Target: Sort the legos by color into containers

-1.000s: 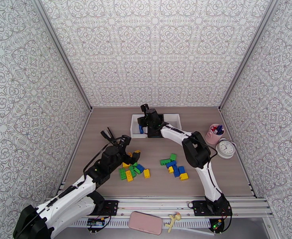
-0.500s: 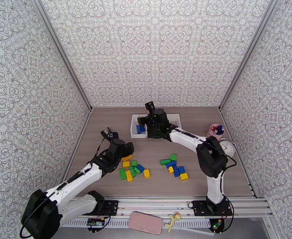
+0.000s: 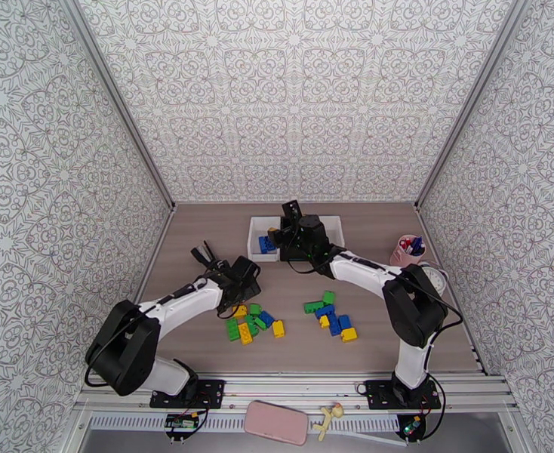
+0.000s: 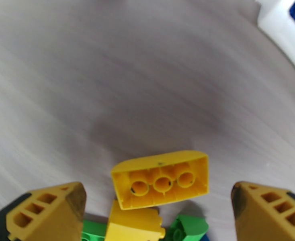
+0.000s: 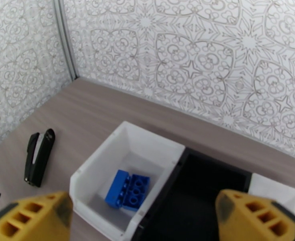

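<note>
Top external view gives me the table (image 3: 201, 228) with the legos in two loose groups near its middle: the left group (image 3: 253, 324) of green, yellow and blue bricks, and the right group (image 3: 331, 315), mostly blue with some green and yellow. The bins stand in a row at the far side. I see the left white bin (image 3: 254, 252) with blue bricks (image 3: 266, 244) inside and the right white bin (image 3: 336, 225), while my right arm covers most of the bin between them. My left gripper (image 3: 239, 292) is low at the far edge of the left group. In the left wrist view its fingers (image 4: 51, 213) are spread wide, one on each side of a yellow brick (image 4: 161, 183) that shows its hollow underside to the camera, and they do not touch it. This brick leans on another yellow one, with green bricks (image 4: 189, 227) just beside. My right gripper (image 3: 288, 234) hangs above the bins. In the right wrist view its fingers (image 5: 35, 217) stand wide apart with nothing between them. Below them the blue bricks lie on the floor of the left white bin, and the black bin (image 5: 212, 185) touches its right wall. A stapler (image 5: 39, 157) lies on the table to the left of the bins, well apart from them.
</note>
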Controlling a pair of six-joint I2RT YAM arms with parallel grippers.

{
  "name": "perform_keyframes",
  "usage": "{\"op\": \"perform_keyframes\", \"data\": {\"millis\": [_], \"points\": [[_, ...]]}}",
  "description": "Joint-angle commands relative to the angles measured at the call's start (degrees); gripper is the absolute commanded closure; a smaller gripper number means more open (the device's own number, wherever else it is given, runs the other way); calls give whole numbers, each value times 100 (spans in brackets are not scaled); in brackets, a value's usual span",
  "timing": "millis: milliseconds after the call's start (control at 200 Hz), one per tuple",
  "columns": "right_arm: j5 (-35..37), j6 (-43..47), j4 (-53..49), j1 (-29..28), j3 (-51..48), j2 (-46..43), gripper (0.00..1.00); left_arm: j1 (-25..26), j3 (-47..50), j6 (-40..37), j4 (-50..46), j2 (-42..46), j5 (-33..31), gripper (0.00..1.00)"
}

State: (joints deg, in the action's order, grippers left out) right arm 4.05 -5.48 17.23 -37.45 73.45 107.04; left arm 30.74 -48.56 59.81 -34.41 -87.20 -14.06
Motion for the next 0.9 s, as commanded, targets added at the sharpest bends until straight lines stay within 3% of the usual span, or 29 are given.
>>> {"op": "perform_keyframes", "data": {"millis": [0, 340, 650, 895], "points": [[130, 99, 122, -24, -108, -267, 2, -110, -213, -11, -115, -227, 290, 1], [176, 108, 74, -25, -109, -289, 3, -219, -365, -151, -69, -597, 388, 10], [190, 95, 50, -23, -80, -324, 4, -228, -418, -141, -115, -636, 335, 31], [204, 56, 87, -19, -75, -424, 4, -227, -418, -195, -153, -468, 205, 39]]}}
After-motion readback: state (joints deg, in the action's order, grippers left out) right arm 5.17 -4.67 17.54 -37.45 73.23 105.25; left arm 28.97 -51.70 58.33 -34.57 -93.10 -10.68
